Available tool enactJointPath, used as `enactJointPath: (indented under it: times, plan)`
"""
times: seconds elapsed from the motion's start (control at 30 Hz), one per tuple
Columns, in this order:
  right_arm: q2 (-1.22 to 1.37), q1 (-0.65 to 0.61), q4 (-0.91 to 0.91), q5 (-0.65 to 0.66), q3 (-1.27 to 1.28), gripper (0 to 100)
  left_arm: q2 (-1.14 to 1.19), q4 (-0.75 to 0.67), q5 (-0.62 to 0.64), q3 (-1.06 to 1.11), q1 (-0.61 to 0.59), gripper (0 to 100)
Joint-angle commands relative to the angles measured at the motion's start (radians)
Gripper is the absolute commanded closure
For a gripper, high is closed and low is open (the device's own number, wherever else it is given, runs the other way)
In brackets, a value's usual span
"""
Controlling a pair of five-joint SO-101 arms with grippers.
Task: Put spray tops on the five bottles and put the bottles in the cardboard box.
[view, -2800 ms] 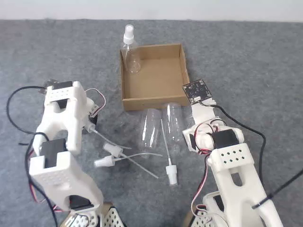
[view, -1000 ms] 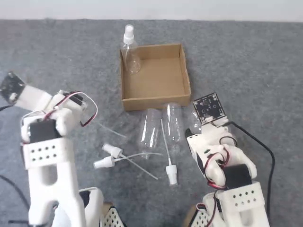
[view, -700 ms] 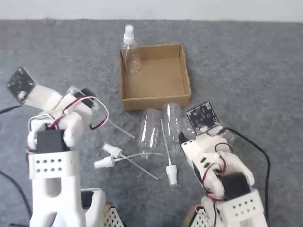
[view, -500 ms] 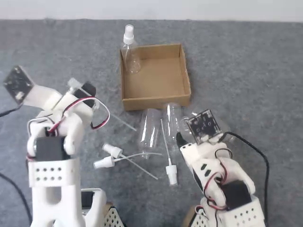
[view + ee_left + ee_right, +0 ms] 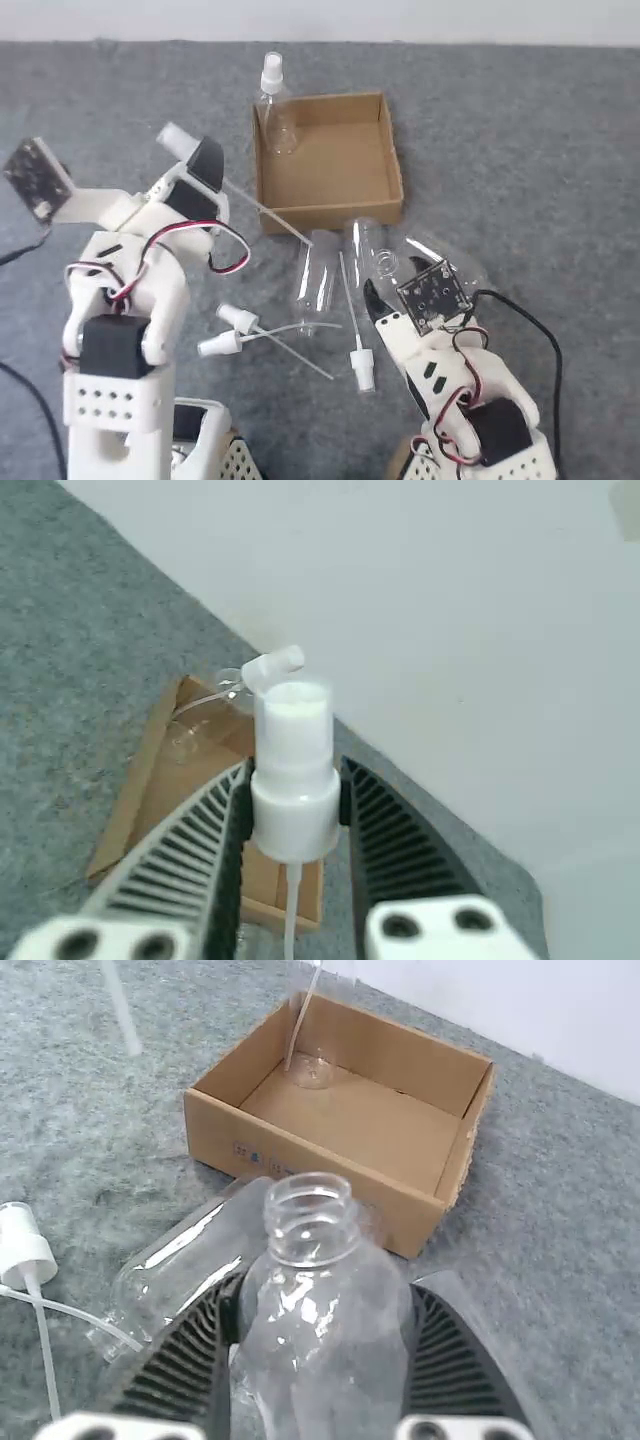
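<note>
My left gripper [image 5: 195, 160] is shut on a white spray top [image 5: 177, 138], held in the air left of the cardboard box [image 5: 330, 215]; its long tube slants down toward the box's front corner. The left wrist view has the spray top [image 5: 292, 770] upright between the jaws of that gripper [image 5: 292, 825]. A clear open bottle [image 5: 435, 255] is held by my right gripper [image 5: 405, 280] just in front of the box, neck up. In the right wrist view the bottle [image 5: 320, 1300] sits in the gripper [image 5: 320, 1360], facing the box [image 5: 300, 1175].
A capped bottle [image 5: 275, 110] leans in the box's back left corner. Three open bottles [image 5: 315, 280] [image 5: 365, 262] lie in front of the box. Three loose spray tops [image 5: 235, 318] [image 5: 218, 343] [image 5: 362, 368] with tubes lie on the grey carpet between the arms.
The left arm has lifted the spray top and swung it toward the box. The right arm has raised the bottle off the carpet and drawn it slightly back.
</note>
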Motion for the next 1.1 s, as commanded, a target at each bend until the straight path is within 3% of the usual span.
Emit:
enactJointPath:
  times: [0.0,0.13,0.47,0.6,0.77,1.07]
  plan:
    - [-0.012,-0.015,-0.021,0.012,-0.006,91.9,-0.055,-0.061,-0.009,-0.015,0.063,99]
    - [-0.012,-0.015,-0.033,0.012,-0.003,91.9,-0.071,-0.084,-0.063,-0.013,0.127,99]
    - [-0.012,-0.031,-0.031,0.012,-0.003,91.9,-0.066,-0.126,-0.064,0.001,0.224,99]
    - [-0.012,-0.031,-0.031,0.012,-0.003,91.9,-0.074,-0.216,-0.064,0.076,0.270,99]
    - [-0.012,-0.031,-0.031,0.012,-0.003,91.9,-0.074,-0.301,-0.064,0.151,0.307,99]
    - [-0.012,-0.031,-0.031,0.012,-0.003,91.9,-0.074,-0.305,-0.063,0.162,0.328,99]
